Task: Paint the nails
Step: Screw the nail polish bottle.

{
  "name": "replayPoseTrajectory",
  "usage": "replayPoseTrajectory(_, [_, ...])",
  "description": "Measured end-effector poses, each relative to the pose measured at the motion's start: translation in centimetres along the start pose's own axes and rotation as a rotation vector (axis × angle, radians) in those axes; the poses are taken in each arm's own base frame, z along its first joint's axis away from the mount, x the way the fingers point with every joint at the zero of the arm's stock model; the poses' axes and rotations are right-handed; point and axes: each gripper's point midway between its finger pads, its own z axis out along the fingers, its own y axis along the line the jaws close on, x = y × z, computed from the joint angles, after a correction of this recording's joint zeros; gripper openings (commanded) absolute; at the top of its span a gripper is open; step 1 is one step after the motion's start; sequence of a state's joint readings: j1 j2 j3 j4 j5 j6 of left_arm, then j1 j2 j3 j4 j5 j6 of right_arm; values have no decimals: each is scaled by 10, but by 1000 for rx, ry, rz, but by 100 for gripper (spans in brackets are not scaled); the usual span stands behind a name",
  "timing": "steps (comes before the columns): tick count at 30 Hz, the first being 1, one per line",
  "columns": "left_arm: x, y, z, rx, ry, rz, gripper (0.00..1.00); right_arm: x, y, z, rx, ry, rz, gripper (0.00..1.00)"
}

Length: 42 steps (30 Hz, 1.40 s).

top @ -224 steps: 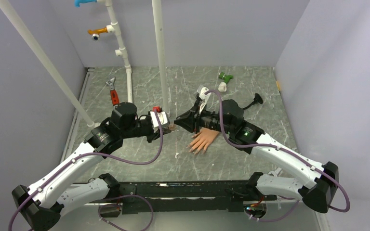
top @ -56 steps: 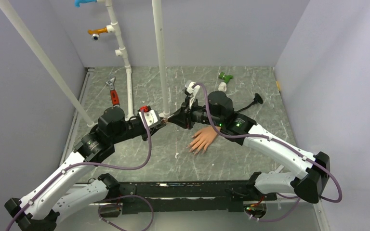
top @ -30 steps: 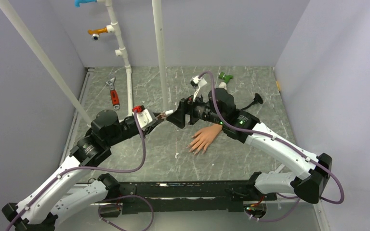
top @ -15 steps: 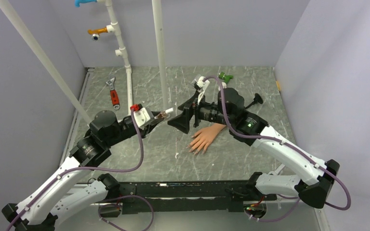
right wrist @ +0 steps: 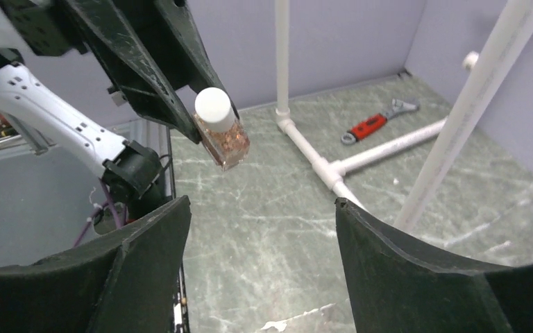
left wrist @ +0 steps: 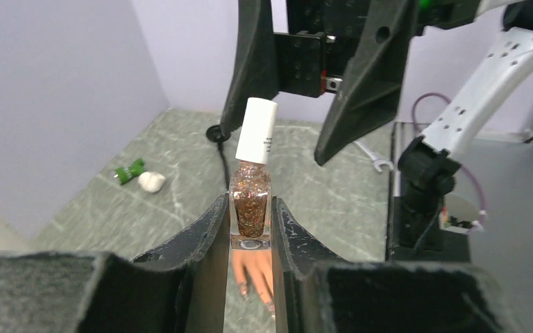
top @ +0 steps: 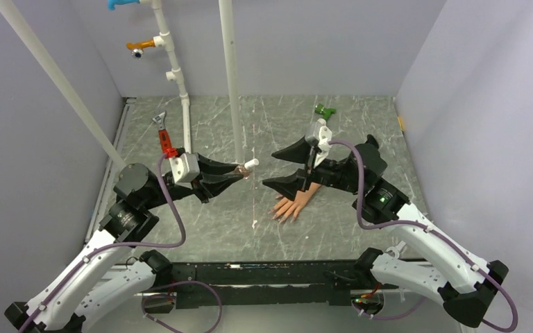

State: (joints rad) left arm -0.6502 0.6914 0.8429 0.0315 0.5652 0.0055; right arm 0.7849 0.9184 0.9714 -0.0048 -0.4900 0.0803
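Note:
My left gripper (top: 239,172) is shut on a small glitter nail-polish bottle (left wrist: 251,208) with a white cap (left wrist: 257,130). The bottle hangs above the table, cap pointing at my right gripper (top: 269,168). That gripper faces the cap from a short way off, open wide with nothing between its fingers; from the right wrist view the bottle (right wrist: 223,142) hangs ahead of the jaws. The peach mannequin hand (top: 295,202) lies flat on the table below the right gripper, fingers toward the near edge. Its nails (left wrist: 243,288) show small between the left fingers.
A white pipe frame (top: 230,83) rises from the table's back left, with a red wrench (top: 163,139) beside it. A green piece (top: 325,110) and a small white object (top: 321,125) lie at the back. Grey walls close in both sides.
The right gripper has drawn back to the right from the bottle's cap and opened wider. The left arm has risen and swung round, still holding the bottle.

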Motion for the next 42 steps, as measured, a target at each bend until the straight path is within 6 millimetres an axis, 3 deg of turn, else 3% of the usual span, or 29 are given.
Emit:
replayPoseTrajectory(7, [-18, -17, 0, 140, -100, -69, 0, -33, 20, -3, -144, -122, -69, 60])
replayPoseTrajectory(11, [-26, -24, 0, 195, -132, -82, 0, -33, 27, 3, -209, -130, -63, 58])
replayPoseTrajectory(13, [-29, -26, -1, 212, -139, -87, 0, -29, 28, 7, -232, -119, -48, 59])
replayPoseTrajectory(16, [-32, -29, -1, 229, -153, -90, 0, -26, 29, 10, -249, -110, -37, 72])
replayPoseTrajectory(20, [-33, -32, -1, 252, -161, -104, 0, -34, 32, 8, -256, -139, -52, 78])
replayPoseTrajectory(24, [-33, -32, -1, 267, -168, -118, 0, -51, 37, 5, -275, -189, -73, 66])
replayPoseTrajectory(32, [-37, -34, -3, 290, -188, -132, 0, -80, 44, 6, -316, -268, -91, 56])
replayPoseTrajectory(42, [-37, -33, -3, 294, -191, -138, 0, -73, 46, 24, -359, -249, -40, 50])
